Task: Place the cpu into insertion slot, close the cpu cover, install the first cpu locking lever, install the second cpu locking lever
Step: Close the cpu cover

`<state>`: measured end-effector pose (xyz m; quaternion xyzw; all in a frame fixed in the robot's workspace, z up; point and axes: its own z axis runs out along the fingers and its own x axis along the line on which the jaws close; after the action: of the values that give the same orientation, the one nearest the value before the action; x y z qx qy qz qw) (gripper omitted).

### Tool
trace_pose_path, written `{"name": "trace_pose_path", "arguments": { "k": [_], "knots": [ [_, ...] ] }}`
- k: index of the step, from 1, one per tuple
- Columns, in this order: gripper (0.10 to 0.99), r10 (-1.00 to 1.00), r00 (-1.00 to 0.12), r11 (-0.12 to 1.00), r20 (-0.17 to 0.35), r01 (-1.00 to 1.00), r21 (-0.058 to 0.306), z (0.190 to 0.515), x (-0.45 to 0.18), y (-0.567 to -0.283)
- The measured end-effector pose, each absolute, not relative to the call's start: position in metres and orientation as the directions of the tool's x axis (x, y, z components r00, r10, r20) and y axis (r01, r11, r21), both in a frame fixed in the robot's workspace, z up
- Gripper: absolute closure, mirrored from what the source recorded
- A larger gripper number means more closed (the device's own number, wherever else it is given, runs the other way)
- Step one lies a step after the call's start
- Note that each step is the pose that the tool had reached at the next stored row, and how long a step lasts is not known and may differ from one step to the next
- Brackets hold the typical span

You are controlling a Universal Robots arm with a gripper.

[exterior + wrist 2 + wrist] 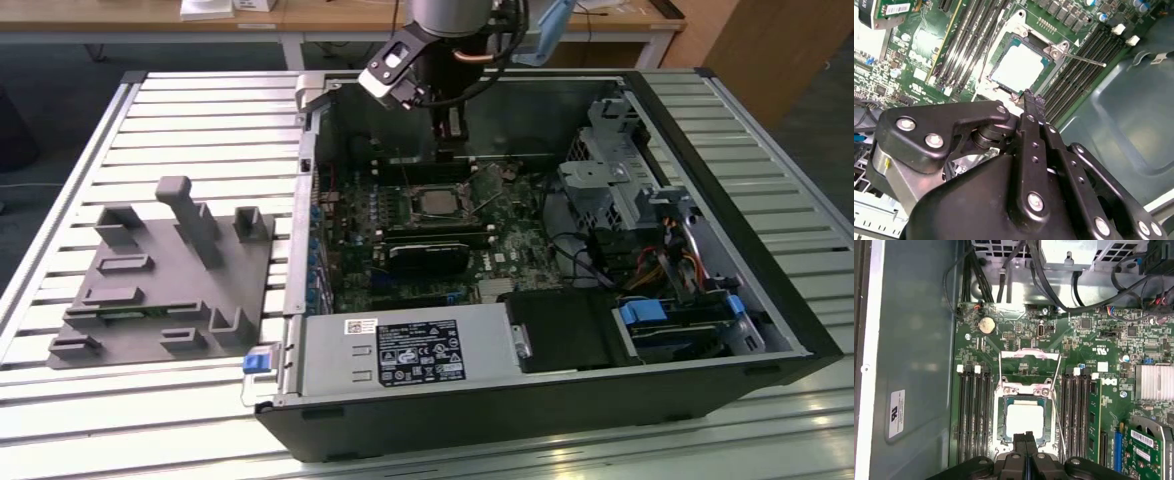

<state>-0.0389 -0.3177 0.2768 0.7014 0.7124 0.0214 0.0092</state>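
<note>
Because the cpu (1025, 419) already lies in the insertion slot (1003, 444) with the cpu cover (1024, 389) still standing open, the risk now sits with the thin wire parts. In the second wrist view one locking lever (1085, 59) juts free over the memory slots (1074, 75), unhooked as far as I can judge. Such a springy rod could slip off a narrow fingertip and whip back, or be shoved sideways into the slots' white clips (1119, 29). A press landing a little off would meet the chip's bright top or the cover's frame rather than the lever. If the chip were not sitting flat, force on the cover might harm the contacts beneath, and whether it sits flat cannot be told from these pictures. The gripper (1025, 438) has its two black fingers pressed together with no gap to speak of, and nothing is held between them. In both wrist views the tips (1032, 100) hover just beside the socket's edge, and I cannot say whether they touch it. In the exterior view the gripper (449, 140) hangs inside the open computer case (534, 412), at about twelve o'clock from the cpu (434, 203). A black card (430, 255) lies at six o'clock from the chip and the drive cage (607, 190) toward three o'clock, so a sideways slip has little harmless ground to land on.
</note>
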Motion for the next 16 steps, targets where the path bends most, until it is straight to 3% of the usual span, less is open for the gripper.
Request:
{"name": "trace_pose_path", "arguments": {
  "k": [16],
  "knots": [
    [0.98, 1.0, -0.016, 0.015, 0.016, 0.999, 0.043, 0.2768, -0.0348, -0.3225]
  ]
}}
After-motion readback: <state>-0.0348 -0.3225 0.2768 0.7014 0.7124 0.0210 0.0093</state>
